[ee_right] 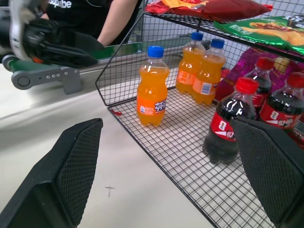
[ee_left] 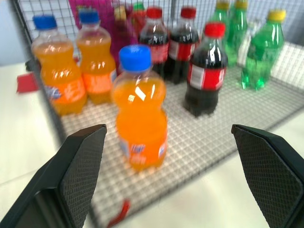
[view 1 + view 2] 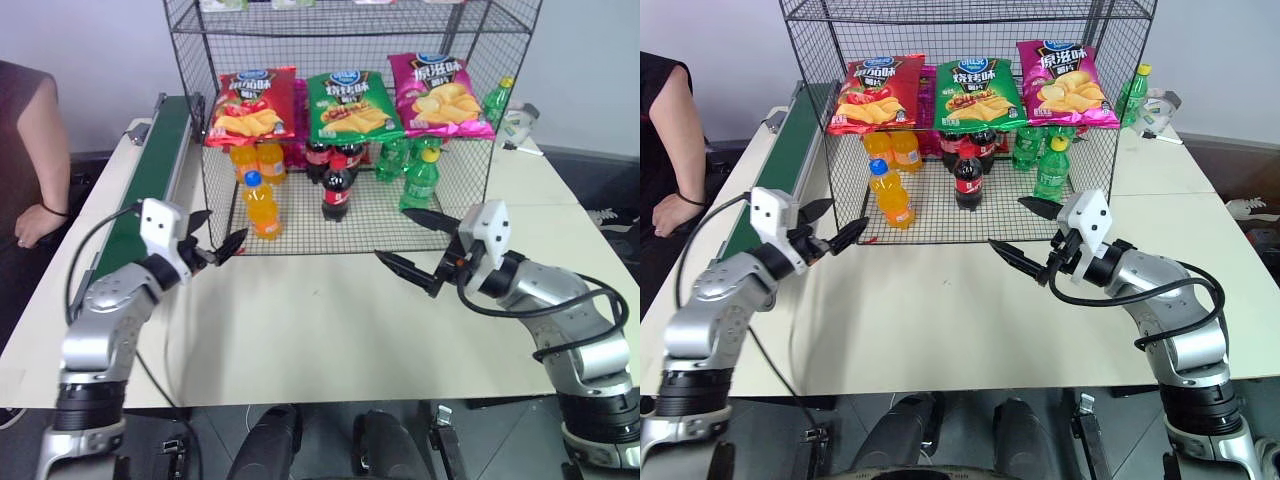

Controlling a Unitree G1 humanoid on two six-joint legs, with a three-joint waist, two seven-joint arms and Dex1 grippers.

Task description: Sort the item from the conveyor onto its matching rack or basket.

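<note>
While my left hand (image 3: 213, 248) hangs wide open and empty over the worktop (image 3: 330, 330), the orange soda bottle (image 3: 262, 206) stands upright just ahead of its fingertips, on the bottom tier of the wire rack (image 3: 350, 215), near the rack's front corner on my left. A gap of bare worktop and the rack's front edge lie between that hand and the bottle; the two are apart. Behind the bottle stand two more orange bottles (image 3: 257, 160) touching each other, further from my hand. To the right of it, as seen from my left hand, stands a cola bottle with a red cap (image 3: 337, 187), with more cola bottles (image 3: 335, 155) behind it, and beyond those the green bottles (image 3: 415, 170). Over all of them, three crisp bags, red (image 3: 252, 106), green (image 3: 352, 106) and pink (image 3: 440, 95), lie on the tier above.

My right hand (image 3: 412, 243) is also spread wide and holds nothing; it hovers above the worktop in front of the rack, on the green-bottle side, fingers pointing towards my left hand.

Off to the outer side of my left hand runs the green conveyor (image 3: 155, 175), and beyond it a person (image 3: 30, 140) stands with a hand (image 3: 30, 228) resting at the worktop's edge.
</note>
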